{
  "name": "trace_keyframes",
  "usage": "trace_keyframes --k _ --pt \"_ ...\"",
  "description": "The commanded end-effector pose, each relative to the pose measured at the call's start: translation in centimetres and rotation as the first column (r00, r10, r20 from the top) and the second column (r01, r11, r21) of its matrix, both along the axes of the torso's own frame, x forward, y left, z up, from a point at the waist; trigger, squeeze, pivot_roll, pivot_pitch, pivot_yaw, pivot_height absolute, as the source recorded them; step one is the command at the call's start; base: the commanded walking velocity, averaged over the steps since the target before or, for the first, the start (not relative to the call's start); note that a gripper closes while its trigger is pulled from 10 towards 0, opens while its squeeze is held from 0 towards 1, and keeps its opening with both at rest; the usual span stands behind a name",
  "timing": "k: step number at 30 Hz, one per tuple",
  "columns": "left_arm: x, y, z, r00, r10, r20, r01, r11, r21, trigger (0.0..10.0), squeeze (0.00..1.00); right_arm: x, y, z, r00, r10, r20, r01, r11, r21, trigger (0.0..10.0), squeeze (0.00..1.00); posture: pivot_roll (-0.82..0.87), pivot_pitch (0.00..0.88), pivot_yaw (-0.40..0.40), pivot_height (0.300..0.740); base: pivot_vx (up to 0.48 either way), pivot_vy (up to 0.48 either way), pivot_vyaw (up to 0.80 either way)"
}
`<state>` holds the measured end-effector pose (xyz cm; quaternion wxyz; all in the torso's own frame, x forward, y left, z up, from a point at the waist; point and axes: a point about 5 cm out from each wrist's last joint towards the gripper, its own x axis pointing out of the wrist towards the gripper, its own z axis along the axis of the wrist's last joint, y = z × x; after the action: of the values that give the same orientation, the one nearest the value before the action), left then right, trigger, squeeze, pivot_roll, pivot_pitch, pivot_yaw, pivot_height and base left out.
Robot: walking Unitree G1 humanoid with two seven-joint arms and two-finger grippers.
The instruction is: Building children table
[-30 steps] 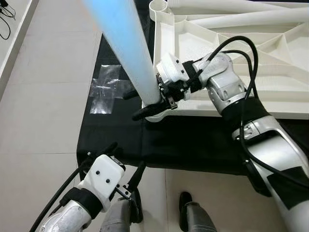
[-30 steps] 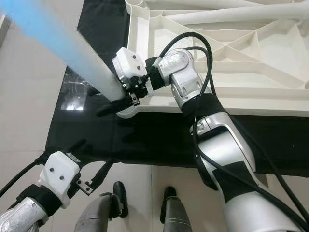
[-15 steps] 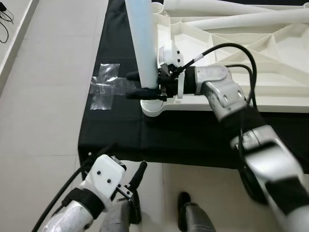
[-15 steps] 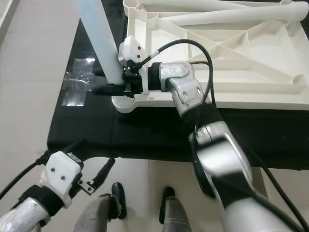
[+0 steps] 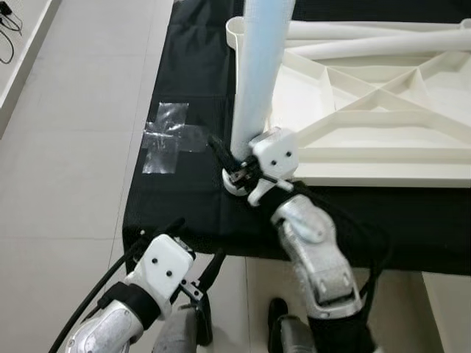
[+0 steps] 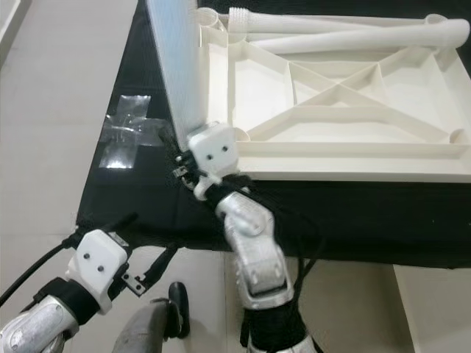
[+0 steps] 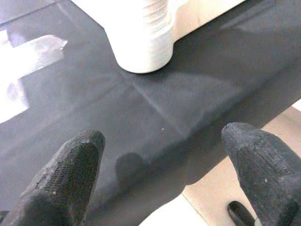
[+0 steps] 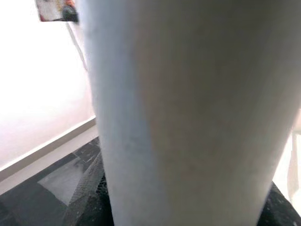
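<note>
Black cloth (image 5: 184, 88) covers the table under the upturned tabletop (image 5: 368, 118). At its seven o'clock corner my right claw (image 5: 234, 168) pinches one table leg (image 5: 259, 73) upright in the socket; loose legs (image 6: 331, 33) lie at twelve o'clock, so most assembly remains. My left claw (image 7: 160, 169) hangs spread, idle.

One white tabletop (image 5: 383, 110) lies upside down on one black cloth (image 5: 184, 206), and there are three white table legs: one upright leg (image 5: 257, 81) gripped low down by the right gripper (image 5: 237, 168), and two loose legs (image 6: 331, 33) lying side by side on the tabletop's far edge, well beyond that gripper. One patch of clear tape (image 5: 165, 136) sits on the cloth to the left of the right gripper. Two grippers are in view, the left gripper (image 7: 160, 160) with its fingers spread apart above the near edge of the cloth.
</note>
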<state>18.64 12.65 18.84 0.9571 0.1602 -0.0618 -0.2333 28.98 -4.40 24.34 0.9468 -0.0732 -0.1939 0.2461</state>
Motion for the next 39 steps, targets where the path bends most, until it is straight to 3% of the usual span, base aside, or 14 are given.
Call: trace_keyframes --k 1,12,14,18,19,21,23,24,25,26,28,30,33,39 --pt "0.1 0.5 -0.7 0.999 0.01 -0.031 -0.01 1.0 0.01 10.0 0.0 2.4 -1.2 -6.2 0.934 -0.208 -0.292 0.183 0.977 -0.109 10.0 0.0 0.14 0.436 0.037 0.74 0.0 0.0 0.0" --pt "1.9 2.6 1.2 0.993 0.111 0.029 -0.109 0.993 -0.052 10.0 0.0 3.0 -0.1 -5.6 0.926 -0.272 -0.263 0.24 0.959 -0.15 10.0 0.0 0.16 0.404 0.041 0.74 0.0 0.0 0.0" --pt "3.1 3.4 3.1 0.989 0.128 0.081 -0.12 0.989 -0.088 10.0 0.0 2.9 -0.2 -5.9 0.918 -0.289 -0.271 0.252 0.954 -0.163 10.0 0.0 0.17 0.394 0.04 0.74 0.0 0.0 0.0" --pt "5.6 4.2 9.0 0.979 0.042 0.2 0.0 0.978 -0.207 10.0 0.0 3.2 -0.3 -6.0 0.911 -0.313 -0.27 0.273 0.946 -0.175 10.0 0.0 0.16 0.365 0.043 0.74 0.0 0.0 0.0" --pt "5.6 4.2 9.0 0.979 0.042 0.2 0.0 0.978 -0.207 10.0 0.0 3.2 -0.3 -6.0 0.911 -0.313 -0.27 0.273 0.946 -0.175 10.0 0.0 0.16 0.365 0.043 0.74 0.0 0.0 0.0" --pt "6.3 4.0 11.7 0.969 -0.049 0.242 0.112 0.961 -0.252 10.0 0.0 3.4 -0.3 -6.0 0.912 -0.311 -0.268 0.271 0.947 -0.175 10.0 0.0 0.16 0.355 0.045 0.74 0.0 0.0 0.0" --pt "6.3 4.0 11.7 0.969 -0.049 0.242 0.112 0.961 -0.252 10.0 0.0 3.4 -0.3 -6.0 0.912 -0.311 -0.268 0.271 0.947 -0.175 10.0 0.0 0.16 0.355 0.045 0.74 0.0 0.0 0.0" --pt "6.6 3.7 13.2 0.956 -0.122 0.266 0.192 0.947 -0.257 10.0 0.0 3.5 -0.1 -6.0 0.912 -0.311 -0.268 0.272 0.947 -0.173 10.0 0.0 0.16 0.347 0.046 0.74 0.0 0.0 0.0" --pt "6.6 3.7 13.2 0.956 -0.122 0.266 0.192 0.947 -0.257 10.0 0.0 3.5 -0.1 -6.0 0.912 -0.311 -0.268 0.272 0.947 -0.173 10.0 0.0 0.16 0.347 0.046 0.74 0.0 0.0 0.0" --pt "7.2 3.0 15.9 0.918 -0.251 0.307 0.333 0.908 -0.254 10.0 0.0 3.8 0.0 -6.0 0.911 -0.311 -0.269 0.274 0.947 -0.168 10.0 0.0 0.17 0.34 0.048 0.74 0.0 0.0 0.0" --pt "7.2 3.0 15.9 0.918 -0.251 0.307 0.333 0.908 -0.254 10.0 0.0 3.8 0.0 -6.0 0.911 -0.311 -0.269 0.274 0.947 -0.168 10.0 0.0 0.17 0.34 0.048 0.74 0.0 0.0 0.0" --pt "7.5 2.5 17.0 0.893 -0.323 0.315 0.405 0.881 -0.246 10.0 0.0 3.8 0.2 -6.0 0.912 -0.307 -0.272 0.271 0.949 -0.164 10.0 0.0 0.16 0.333 0.052 0.74 0.0 0.0 0.0" --pt "8.5 1.1 19.1 0.818 -0.488 0.304 0.56 0.798 -0.224 10.0 0.0 3.7 0.8 -6.0 0.916 -0.285 -0.281 0.25 0.956 -0.154 10.0 0.0 0.16 0.325 0.06 0.74 0.0 0.0 0.0" --pt "9.9 -0.2 21.6 0.742 -0.621 0.253 0.667 0.723 -0.18 10.0 0.0 3.5 1.3 -5.7 0.923 -0.262 -0.282 0.232 0.963 -0.137 10.0 0.0 0.14 0.316 0.07 0.74 0.0 0.0 0.0"
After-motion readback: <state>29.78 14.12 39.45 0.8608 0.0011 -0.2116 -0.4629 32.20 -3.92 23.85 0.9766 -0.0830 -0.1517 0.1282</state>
